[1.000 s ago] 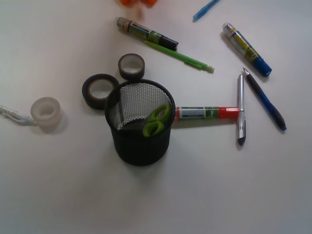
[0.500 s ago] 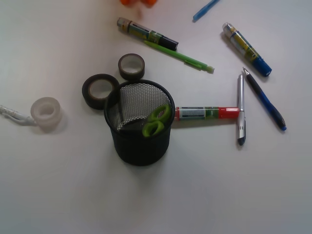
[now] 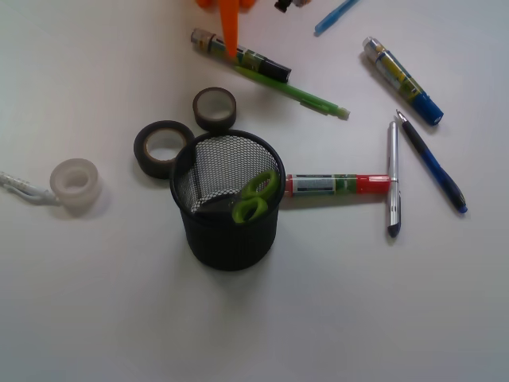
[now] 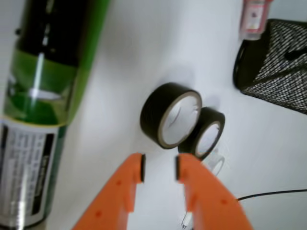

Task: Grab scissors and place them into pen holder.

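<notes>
The scissors [image 3: 254, 197] stand inside the black mesh pen holder [image 3: 227, 239], lime-green handles up against its right rim, blades hidden inside. The holder also shows at the top right of the wrist view [image 4: 280, 62]. My orange gripper [image 3: 230, 24] hangs at the top edge of the front view, above a dark marker, well apart from the holder. In the wrist view my gripper [image 4: 159, 167] is open with a narrow gap and holds nothing.
Two dark tape rolls [image 3: 163, 147] [image 3: 215, 108] sit behind the holder. A clear tape roll [image 3: 75, 185] lies left. A red marker [image 3: 338, 185] lies right of the holder. Several pens and markers are scattered at the back right, among them a green pen [image 3: 293, 93].
My gripper has come down into the front view at the top; before, only its orange edge showed. The scissors and holder have not moved.
</notes>
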